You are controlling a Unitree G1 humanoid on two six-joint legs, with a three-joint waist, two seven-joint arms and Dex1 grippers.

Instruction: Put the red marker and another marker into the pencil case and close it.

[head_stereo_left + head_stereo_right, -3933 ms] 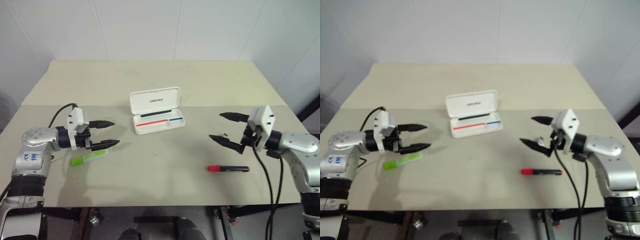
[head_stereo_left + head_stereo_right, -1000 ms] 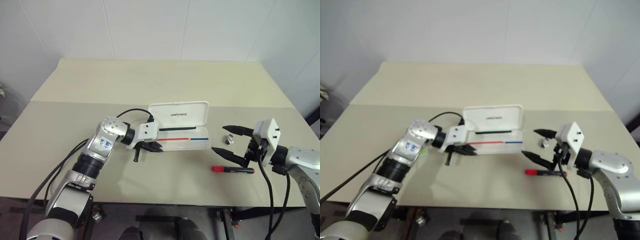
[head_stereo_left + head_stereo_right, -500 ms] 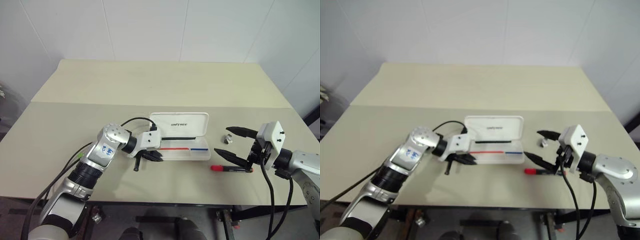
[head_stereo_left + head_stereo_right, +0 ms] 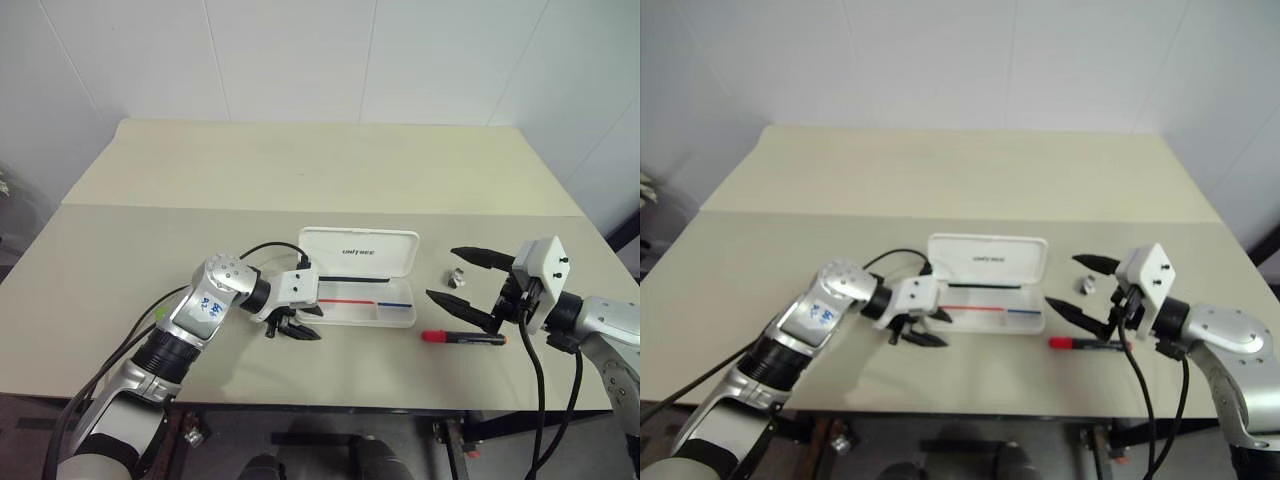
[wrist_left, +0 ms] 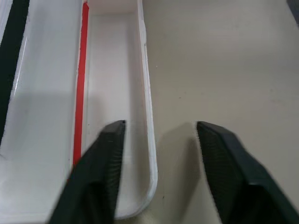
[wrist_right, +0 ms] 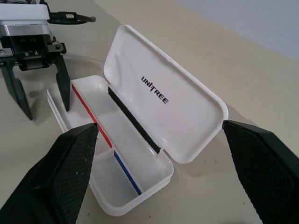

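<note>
The white pencil case [image 4: 392,316] lies open at mid-table, its lid [image 6: 163,100] tipped back and its tray holding nothing beside the red and blue stripes. My left gripper [image 4: 312,326] is open at the case's left end. One finger [image 5: 105,158] is inside the tray and the other is outside the front wall. The red marker [image 4: 463,338] lies on the table to the right of the case. Just behind it my right gripper [image 4: 443,272] hovers open and holds nothing. A sliver of the light-green marker [image 4: 157,314] peeks out from behind my left forearm.
A small metal object [image 4: 456,276] sits on the table between the case's right end and my right gripper. The cream table [image 4: 300,170] stretches back to a white wall. My left arm's cable loops over the table behind the left gripper.
My left gripper, shut at the case's left end before, has opened. The case has slid a little toward the table's front edge. The right arm has stayed put.
</note>
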